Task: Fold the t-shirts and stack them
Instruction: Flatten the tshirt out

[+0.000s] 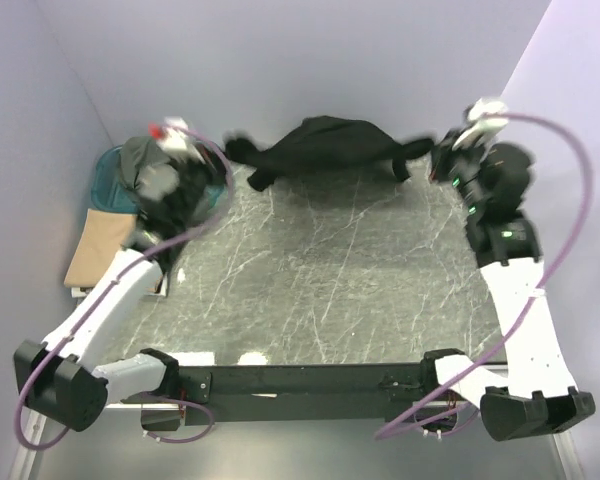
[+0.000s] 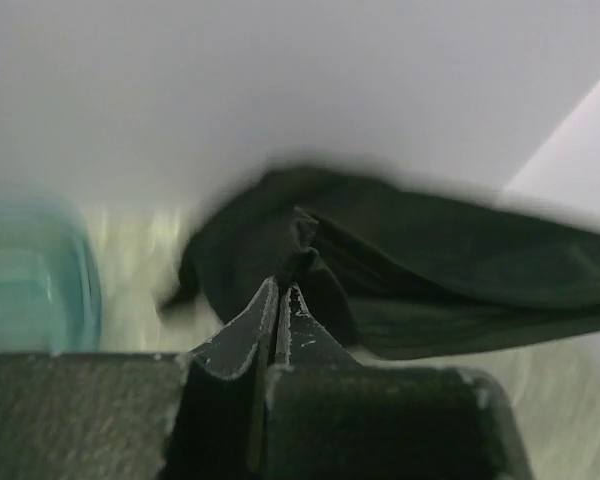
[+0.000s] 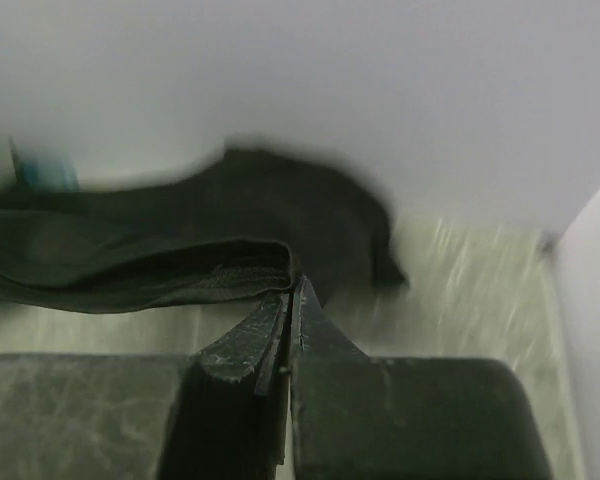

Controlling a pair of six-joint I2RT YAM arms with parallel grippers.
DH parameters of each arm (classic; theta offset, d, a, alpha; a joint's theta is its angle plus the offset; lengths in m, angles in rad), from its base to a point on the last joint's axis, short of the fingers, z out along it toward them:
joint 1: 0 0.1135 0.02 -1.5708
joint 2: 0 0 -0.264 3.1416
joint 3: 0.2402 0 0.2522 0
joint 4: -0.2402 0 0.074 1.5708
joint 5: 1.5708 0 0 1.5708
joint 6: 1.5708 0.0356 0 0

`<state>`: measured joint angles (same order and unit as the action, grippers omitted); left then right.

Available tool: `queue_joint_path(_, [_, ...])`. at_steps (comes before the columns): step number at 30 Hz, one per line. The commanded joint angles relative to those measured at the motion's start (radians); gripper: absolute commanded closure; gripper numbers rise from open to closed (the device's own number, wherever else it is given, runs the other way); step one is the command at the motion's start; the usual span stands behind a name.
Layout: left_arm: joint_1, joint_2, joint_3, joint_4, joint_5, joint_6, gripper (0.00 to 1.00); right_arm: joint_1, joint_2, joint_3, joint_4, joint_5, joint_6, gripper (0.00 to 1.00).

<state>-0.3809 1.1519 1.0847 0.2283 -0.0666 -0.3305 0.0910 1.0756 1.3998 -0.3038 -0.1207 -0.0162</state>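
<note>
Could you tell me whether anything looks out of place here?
The black t-shirt is held in the air between the left hand and right hand above the far side of the table, not spread flat; nothing looks damaged.

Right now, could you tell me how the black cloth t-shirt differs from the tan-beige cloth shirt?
The black cloth t-shirt is stretched between the left gripper and right gripper, both shut on it; the tan-beige cloth shirt lies flat, ungripped. The black one spans the far side of the table; the tan one sits at its left edge. Both are cloth.
</note>
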Motion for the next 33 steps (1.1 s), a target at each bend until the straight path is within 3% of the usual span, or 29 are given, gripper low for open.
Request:
queue_joint_path(1, [-0.056,-0.023,-0.216,0.112,-0.034,-0.025,0.99,0.0,-0.043,-0.203,0.051,-0.065,0.015,1.0])
queue_joint_path(9, [-0.177,-0.089,-0.56,0.1,-0.102,-0.225,0.99,0.013,-0.14,-0.599,0.071,-0.119,0.265,1.0])
queue_joint_path(13, [-0.196,-0.107,-0.664,0.049,-0.145,-0.297,0.99,0.013,-0.117,-0.717,-0.055,0.004,0.355,1.0])
queue_joint_path(17, [-0.223,-0.135,-0.744,0.091,-0.154,-0.425,0.99,0.015,-0.105,-0.813,-0.077,0.018,0.458,1.0])
queue_joint_path(26, [-0.289,-0.256,-0.801,-0.116,-0.274,-0.61,0.99,0.013,-0.23,-0.88,-0.205,0.113,0.57,1.0])
queue_joint_path(33, [-0.299,-0.33,-0.777,-0.323,-0.24,-0.737,0.99,0.013,-0.27,-0.834,-0.35,0.222,0.634,1.0])
